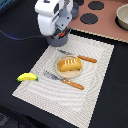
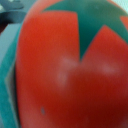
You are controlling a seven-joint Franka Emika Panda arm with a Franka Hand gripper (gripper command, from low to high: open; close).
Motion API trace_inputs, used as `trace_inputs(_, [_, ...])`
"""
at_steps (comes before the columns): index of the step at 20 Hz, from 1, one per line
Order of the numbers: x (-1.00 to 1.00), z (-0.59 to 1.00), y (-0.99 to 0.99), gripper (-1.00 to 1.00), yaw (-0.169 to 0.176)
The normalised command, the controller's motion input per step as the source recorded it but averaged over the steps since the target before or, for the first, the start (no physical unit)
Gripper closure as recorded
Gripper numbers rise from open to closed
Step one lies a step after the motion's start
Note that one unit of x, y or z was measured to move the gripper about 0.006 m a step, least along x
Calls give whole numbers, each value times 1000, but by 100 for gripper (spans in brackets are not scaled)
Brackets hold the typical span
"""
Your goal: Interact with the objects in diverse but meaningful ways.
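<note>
A red tomato with a green stem (image 2: 65,70) fills the wrist view, very close to the camera. In the exterior view my gripper (image 1: 59,33) is lowered into a round grey pot (image 1: 50,40) at the far edge of the placemat, and a bit of the red tomato (image 1: 62,35) shows at the pot's rim. My fingers are hidden, so I cannot tell whether they hold the tomato. A golden ridged bread loaf (image 1: 69,64) lies on a small plate (image 1: 68,73). A yellow banana (image 1: 27,77) lies at the mat's left edge. No sausage is in view.
A knife (image 1: 79,57) and a fork (image 1: 64,79) with orange handles flank the plate on the striped placemat (image 1: 90,95). A toy stove with black burners (image 1: 89,19) stands at the back, with a pale bowl (image 1: 122,17) at the exterior view's right.
</note>
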Motion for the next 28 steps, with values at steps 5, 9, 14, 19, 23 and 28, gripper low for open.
trace_inputs(5, [-295,-223,434,100,27])
trace_inputs(9, [-401,-301,329,100,44])
trace_inputs(14, [-353,-413,226,100,39])
trace_inputs(19, [-47,-50,27,-100,12])
trace_inputs(23, [159,791,0,-100,4])
trace_inputs(28, [157,1000,-55,-100,0])
